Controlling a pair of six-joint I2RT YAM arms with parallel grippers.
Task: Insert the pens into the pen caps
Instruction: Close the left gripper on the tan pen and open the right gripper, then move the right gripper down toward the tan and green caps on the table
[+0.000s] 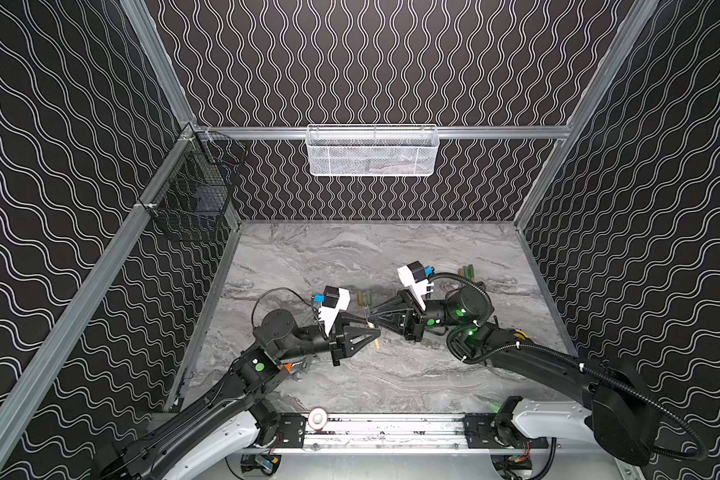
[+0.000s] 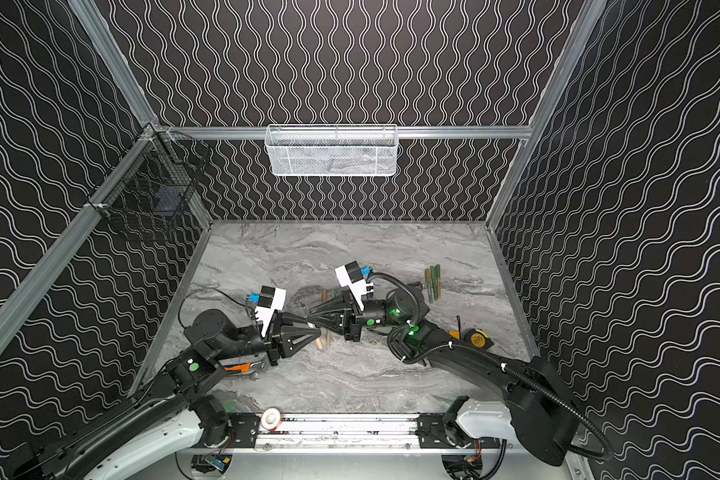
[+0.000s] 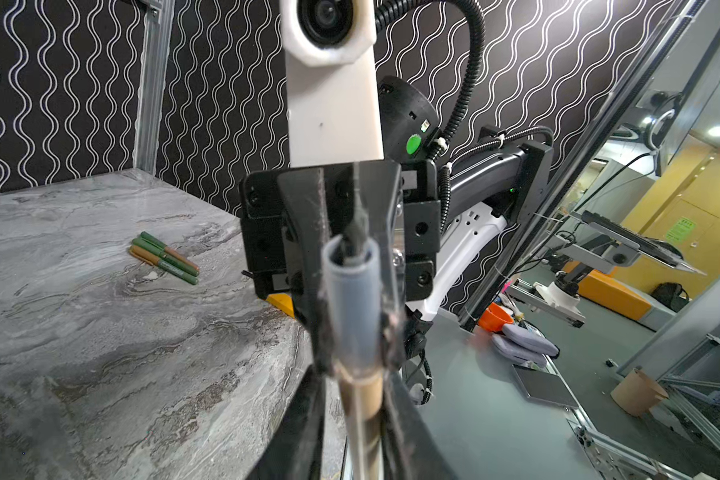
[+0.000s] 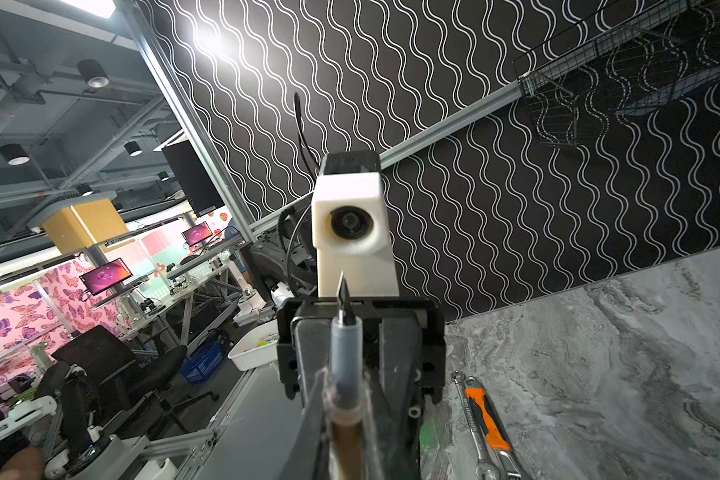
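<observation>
my left gripper point(image 1: 378, 332): open around the lower tan barrel of the pen point(image 3: 352, 307). pen: upright, dark tip up. caps point(image 1: 360, 297): flat on the table point(image 1: 350, 257) just behind, away from that tip. my right gripper point(image 1: 369, 323): clamped higher up, nearer them.

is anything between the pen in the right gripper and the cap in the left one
Nothing visible. In the left wrist view the tip of the pen points up free, with no cap at it.
</observation>
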